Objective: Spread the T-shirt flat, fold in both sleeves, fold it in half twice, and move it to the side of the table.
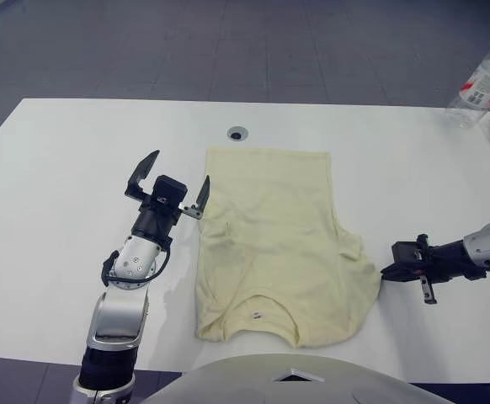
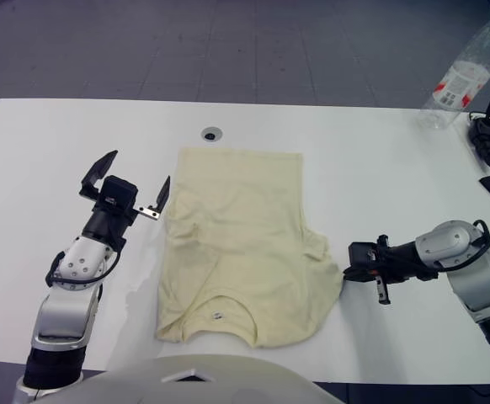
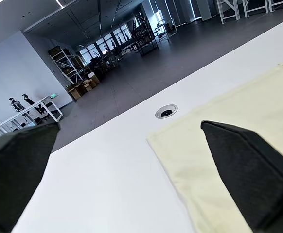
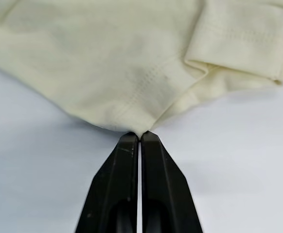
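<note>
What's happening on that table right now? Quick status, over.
Left gripper open beside T-shirt. Right gripper shut, tips touching its edge. Bottle far off, clear.

Both arms are silver-grey shells that go black toward the fingers. The left gripper has two flat black wedge fingers, a bare metal bracket at one finger's base and a boxy black wrist behind. Further back there's a rounded silver joint dotted with screws, plus a black cable loop. The right gripper has slim, glossy black fingers, a bit scuffed.
</note>
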`<state>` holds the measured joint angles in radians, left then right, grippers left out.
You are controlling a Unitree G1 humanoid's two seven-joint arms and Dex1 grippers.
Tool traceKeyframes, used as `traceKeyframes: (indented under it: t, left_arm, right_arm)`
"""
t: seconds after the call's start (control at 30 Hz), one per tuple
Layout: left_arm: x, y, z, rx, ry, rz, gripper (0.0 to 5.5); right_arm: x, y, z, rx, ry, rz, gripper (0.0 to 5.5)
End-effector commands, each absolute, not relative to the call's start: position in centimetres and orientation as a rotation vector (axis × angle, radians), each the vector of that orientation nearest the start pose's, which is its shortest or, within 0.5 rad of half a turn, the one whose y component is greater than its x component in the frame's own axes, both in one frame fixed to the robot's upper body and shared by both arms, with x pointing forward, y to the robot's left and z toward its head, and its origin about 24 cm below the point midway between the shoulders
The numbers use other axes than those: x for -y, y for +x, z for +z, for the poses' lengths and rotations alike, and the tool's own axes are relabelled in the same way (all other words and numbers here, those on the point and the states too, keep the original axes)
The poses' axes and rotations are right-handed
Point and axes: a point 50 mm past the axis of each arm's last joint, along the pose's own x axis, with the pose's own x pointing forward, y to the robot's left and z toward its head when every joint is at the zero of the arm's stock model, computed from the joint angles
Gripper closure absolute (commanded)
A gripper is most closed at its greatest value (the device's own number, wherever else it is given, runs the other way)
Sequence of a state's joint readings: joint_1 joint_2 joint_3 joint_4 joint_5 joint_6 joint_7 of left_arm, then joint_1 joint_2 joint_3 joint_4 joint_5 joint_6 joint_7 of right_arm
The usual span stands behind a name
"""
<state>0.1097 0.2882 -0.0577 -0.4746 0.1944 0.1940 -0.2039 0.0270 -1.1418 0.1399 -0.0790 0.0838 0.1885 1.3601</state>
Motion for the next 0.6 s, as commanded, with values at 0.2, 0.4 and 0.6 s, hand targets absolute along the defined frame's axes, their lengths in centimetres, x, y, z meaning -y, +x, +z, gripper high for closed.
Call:
traceKeyframes:
  t: [0.2, 0.4, 0.6]
  left_arm:
    - [-17.0, 22.6, 10.7, 0.118, 0.493, -0.22, 0.1]
    - [-16.9, 22.8, 10.7, 0.12, 0.494, -0.225, 0.1]
    - [-16.8, 22.9, 10.7, 0.12, 0.499, -0.231, 0.1]
  right_arm:
    - [27.9, 19.7, 9.5, -0.889, -0.745, 1.318, 5.45]
    - [26.8, 21.0, 11.9, -0.747, -0.746, 1.321, 5.45]
    - [23.9, 22.0, 14.5, -0.54, -0.602, 1.395, 5.45]
